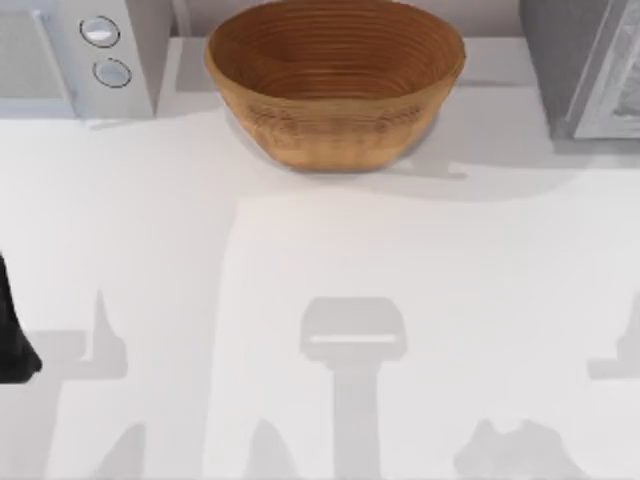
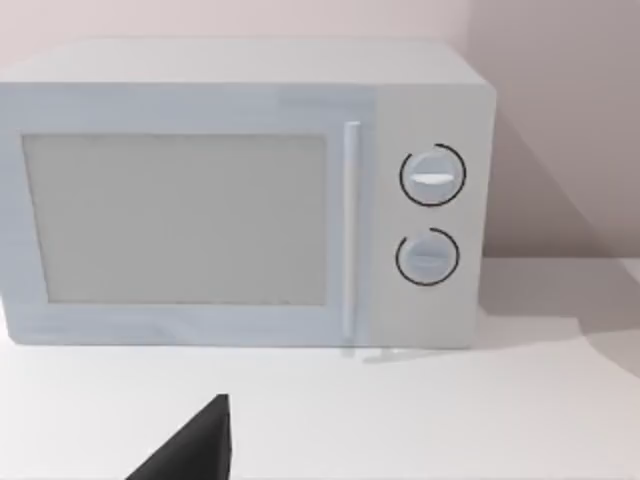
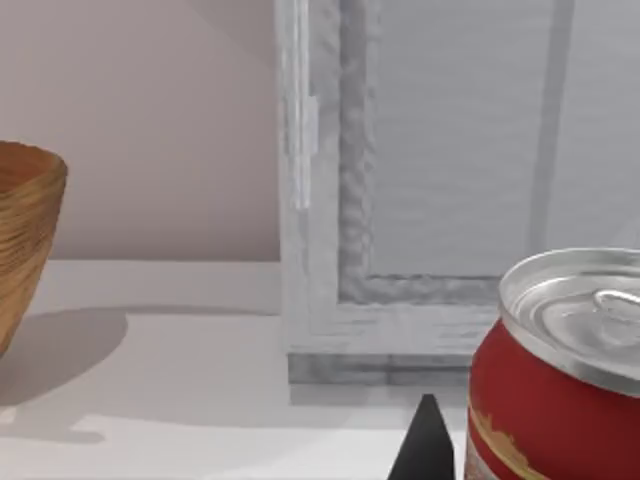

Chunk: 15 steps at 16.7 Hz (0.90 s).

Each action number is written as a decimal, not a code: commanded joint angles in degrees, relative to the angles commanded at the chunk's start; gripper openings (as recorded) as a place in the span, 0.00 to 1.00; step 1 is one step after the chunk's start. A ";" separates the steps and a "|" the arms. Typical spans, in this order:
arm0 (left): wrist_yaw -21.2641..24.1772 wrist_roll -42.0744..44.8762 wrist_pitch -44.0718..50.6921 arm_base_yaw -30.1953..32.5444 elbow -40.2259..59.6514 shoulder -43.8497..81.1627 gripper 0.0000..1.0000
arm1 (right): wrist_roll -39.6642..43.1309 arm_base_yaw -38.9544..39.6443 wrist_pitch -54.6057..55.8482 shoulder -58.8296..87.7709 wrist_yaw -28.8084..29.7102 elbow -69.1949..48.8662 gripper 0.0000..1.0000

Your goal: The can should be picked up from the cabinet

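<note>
The can [image 3: 560, 380] is red with a silver lid and stands upright, very close in the right wrist view. A dark part of my right gripper [image 3: 425, 445] shows just beside it. Whether the gripper holds the can I cannot tell. Behind them stands the grey cabinet [image 3: 420, 180] with its framed door, which sits at the table's back right corner [image 1: 590, 70]. My left arm [image 1: 12, 340] is parked at the table's left edge. A dark part of its gripper [image 2: 190, 450] points toward the microwave.
A large wooden bowl [image 1: 335, 75] stands at the back middle of the table, and its rim [image 3: 25, 230] shows left of the cabinet. A white microwave [image 2: 240, 195] with two dials sits at the back left [image 1: 85, 50].
</note>
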<state>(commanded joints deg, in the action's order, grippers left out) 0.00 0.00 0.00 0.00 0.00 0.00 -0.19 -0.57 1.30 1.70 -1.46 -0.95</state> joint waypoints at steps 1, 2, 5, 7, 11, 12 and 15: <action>0.00 0.00 0.00 0.00 0.00 0.00 1.00 | -0.10 -0.75 1.43 1.47 -1.46 -1.05 0.00; 0.00 0.00 0.00 0.00 0.00 0.00 1.00 | -0.24 -1.74 3.29 3.48 -3.29 -2.43 0.00; 0.00 0.00 0.00 0.00 0.00 0.00 1.00 | -0.83 -5.81 10.94 12.63 -10.57 -8.08 0.00; 0.00 0.00 0.00 0.00 0.00 0.00 1.00 | -1.33 -9.23 17.42 21.26 -16.67 -12.79 0.00; 0.00 0.00 0.00 0.00 0.00 0.00 1.00 | -2.40 -16.69 32.04 43.17 -30.84 -23.03 0.00; 0.00 0.00 0.00 0.00 0.00 0.00 1.00 | -2.68 -18.58 35.90 49.33 -34.64 -25.65 0.00; 0.00 0.00 0.00 0.00 0.00 0.00 1.00 | -3.46 -24.05 47.46 68.85 -46.26 -33.35 0.00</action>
<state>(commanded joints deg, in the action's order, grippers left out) 0.00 0.00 0.00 0.00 0.00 0.00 -3.64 -24.62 48.76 70.55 -47.72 -34.30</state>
